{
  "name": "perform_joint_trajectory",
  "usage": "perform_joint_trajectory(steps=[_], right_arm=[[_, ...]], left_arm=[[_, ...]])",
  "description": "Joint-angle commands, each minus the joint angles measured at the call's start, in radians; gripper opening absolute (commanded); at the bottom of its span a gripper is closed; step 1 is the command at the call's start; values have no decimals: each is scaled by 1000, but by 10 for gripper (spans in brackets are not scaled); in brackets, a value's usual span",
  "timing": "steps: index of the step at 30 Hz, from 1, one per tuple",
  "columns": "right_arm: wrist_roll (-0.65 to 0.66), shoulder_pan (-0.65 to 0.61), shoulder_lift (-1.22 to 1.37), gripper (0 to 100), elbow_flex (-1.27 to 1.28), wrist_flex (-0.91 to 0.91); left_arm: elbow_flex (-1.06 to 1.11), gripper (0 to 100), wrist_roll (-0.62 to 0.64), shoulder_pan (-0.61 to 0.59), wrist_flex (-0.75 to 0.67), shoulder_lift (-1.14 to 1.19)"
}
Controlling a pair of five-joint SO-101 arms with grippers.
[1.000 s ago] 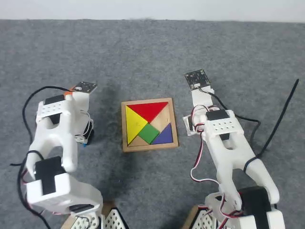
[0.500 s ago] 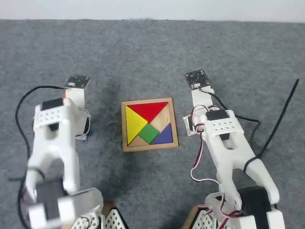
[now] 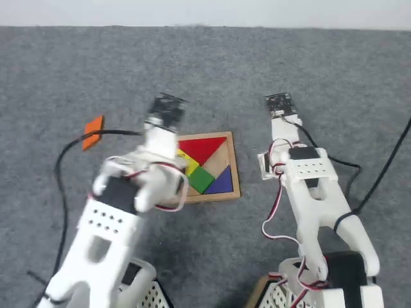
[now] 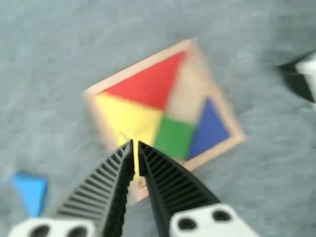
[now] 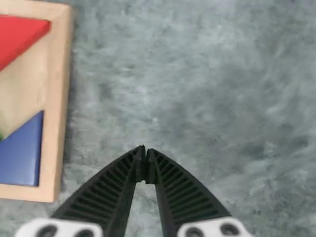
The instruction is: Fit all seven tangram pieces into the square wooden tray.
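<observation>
The work surface (image 3: 334, 70) is covered with a mid-grey, short-pile, felt-like fabric of mottled texture, lying flat across the whole middle and lower part of the high view and appearing with the same grain in both wrist views. Along the top edge of the high view runs a narrow pale strip (image 3: 205, 11), whitish and plain; whether it is a wall or the table's far side cannot be determined. Lighting is even and diffuse, and shadows on the fabric are soft-edged and faint.
</observation>
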Motion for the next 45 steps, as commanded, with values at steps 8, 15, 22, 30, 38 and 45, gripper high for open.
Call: perform_joint_trajectory(steps=[8,15,22,30,38,45], right_arm=[[5,44,-53,6,-5,-7],[5,41,-51,6,-5,-7],[5,39,-51,6,-5,-7],[6,39,-51,6,5,-16],[6,39,-50,6,5,-18],[6,39,-50,6,5,-18]], left_arm=[[-79,10,92,-49,-37,178],[-62,36,-91,-361,149,31],[120,137,-308,-557,0,152],[111,224,-396,-637,-34,301],[117,228,-399,-712,-129,315],[61,229,-437,-700,-146,473]])
